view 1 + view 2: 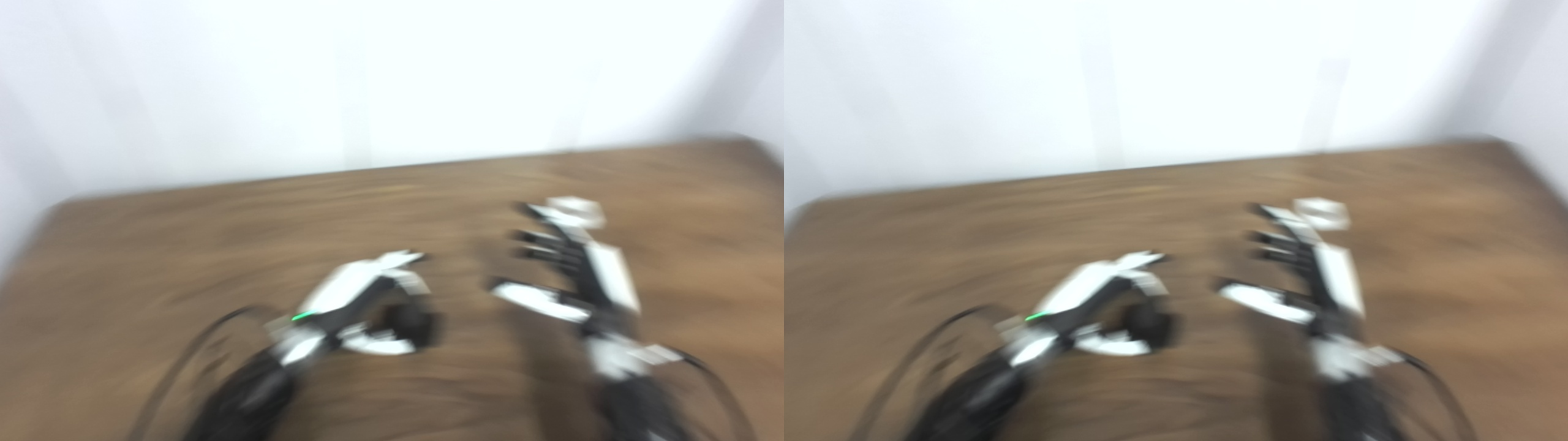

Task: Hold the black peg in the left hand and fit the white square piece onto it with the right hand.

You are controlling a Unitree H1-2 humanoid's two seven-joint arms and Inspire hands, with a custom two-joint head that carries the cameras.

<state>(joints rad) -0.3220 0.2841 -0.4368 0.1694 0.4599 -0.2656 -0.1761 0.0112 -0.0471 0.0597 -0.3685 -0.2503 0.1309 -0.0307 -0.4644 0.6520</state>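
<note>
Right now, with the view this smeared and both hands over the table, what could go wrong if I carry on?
1. Both eye views are motion-blurred, so aiming the right hand by sight could miss; wait for a sharp picture.
2. The white square piece lies just past that hand's spread fingers; a blind reach may knock it away.
3. The left hand seems curled round a dark thing, probably the black peg; how firmly cannot be judged, so it may slip.

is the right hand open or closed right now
Open: the right hand has its fingers spread apart over the table, holding nothing.
</note>
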